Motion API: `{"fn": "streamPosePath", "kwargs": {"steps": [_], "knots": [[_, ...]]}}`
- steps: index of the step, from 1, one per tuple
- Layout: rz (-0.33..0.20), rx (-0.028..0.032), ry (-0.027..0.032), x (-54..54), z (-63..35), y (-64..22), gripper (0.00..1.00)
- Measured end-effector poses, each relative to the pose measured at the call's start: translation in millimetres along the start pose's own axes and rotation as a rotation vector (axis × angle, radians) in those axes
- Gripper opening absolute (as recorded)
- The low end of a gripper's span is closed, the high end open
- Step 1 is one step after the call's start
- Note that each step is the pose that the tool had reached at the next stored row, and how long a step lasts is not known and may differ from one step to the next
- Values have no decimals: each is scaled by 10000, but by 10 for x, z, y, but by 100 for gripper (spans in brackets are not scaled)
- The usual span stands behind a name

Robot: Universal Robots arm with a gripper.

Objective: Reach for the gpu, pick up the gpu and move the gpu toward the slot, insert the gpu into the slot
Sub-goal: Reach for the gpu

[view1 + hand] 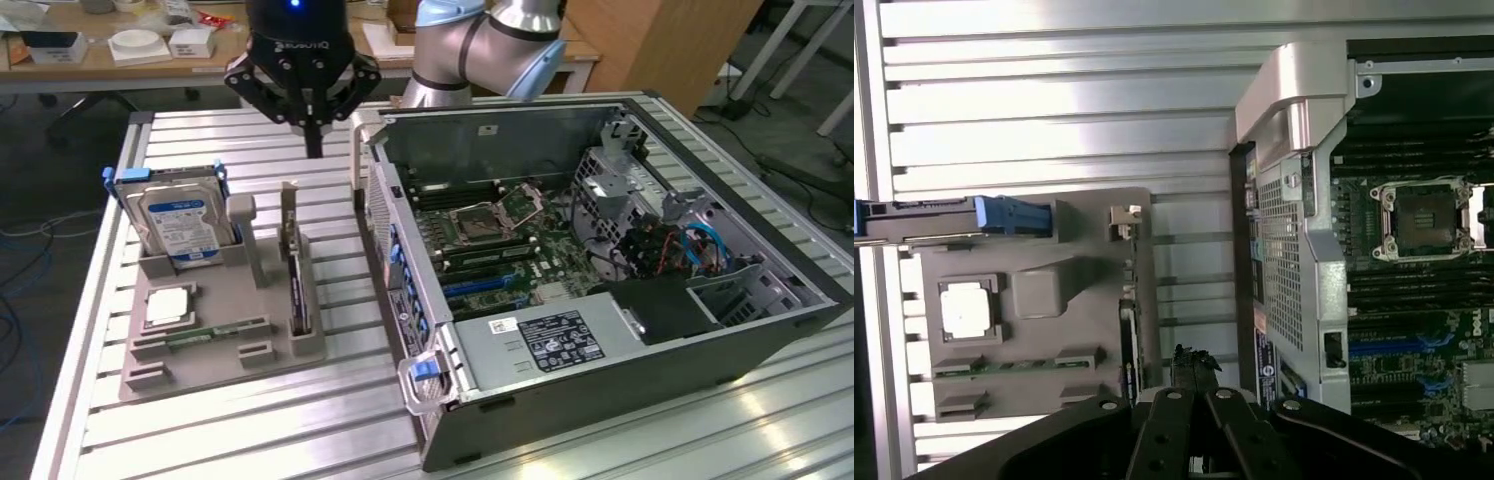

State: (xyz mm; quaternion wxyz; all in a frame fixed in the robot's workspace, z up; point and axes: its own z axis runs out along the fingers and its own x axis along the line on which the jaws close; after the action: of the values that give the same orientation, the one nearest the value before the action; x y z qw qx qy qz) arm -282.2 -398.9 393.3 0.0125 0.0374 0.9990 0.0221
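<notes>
Pincer (315, 146) black, hung above the slatted metal desk (240, 430), over the far end of the grey holder tray (220, 355) and close to the computer case (641, 330). Fingers drawn together to a narrow point, nothing held between them. Same closed tips at the edge of the wrist view, looking straight down on tray and case wall. Gpu (295, 275) on its long edge in a groove of the tray, on the side nearest the case, pale bracket strip at the far end, toward the pincer. Clear air between pincer and gpu, no contact. Blue-labelled hard drive (180, 228) upright in a blue frame at the tray's far corner, toward the exterior view's left. Square processor chip (171, 305) flat in a recess below it; narrow green memory stick (200, 335) on its long edge beside that, nearer the front. Case on its side, lid off, to the exterior view's right of the tray, just beside it. Motherboard (501, 235) exposed inside, blue slots (483, 287) on its near part. Silver-and-blue arm segment (467, 50) behind the case.
</notes>
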Motion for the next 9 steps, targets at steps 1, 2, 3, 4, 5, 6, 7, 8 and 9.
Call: {"fn": "streamPosePath", "kwargs": {"steps": [1, 2, 3, 4, 5, 6, 7, 8, 9], "knots": [[0, 0, -1, 28, 0, -2, 10], [-1, -1, 0, 57, -1, -4, 10], [-2, 0, 0, 87, -2, -7, 10], [-2, 0, -1, 115, -3, -9, 10], [-2, 0, 0, 143, -4, -11, 10], [-1, 1, 0, 170, -5, -13, 10], [0, 0, 0, 197, -5, -14, 10], [0, 0, -1, 223, -6, -17, 10], [0, 0, 0, 249, -6, -18, 10]]}}
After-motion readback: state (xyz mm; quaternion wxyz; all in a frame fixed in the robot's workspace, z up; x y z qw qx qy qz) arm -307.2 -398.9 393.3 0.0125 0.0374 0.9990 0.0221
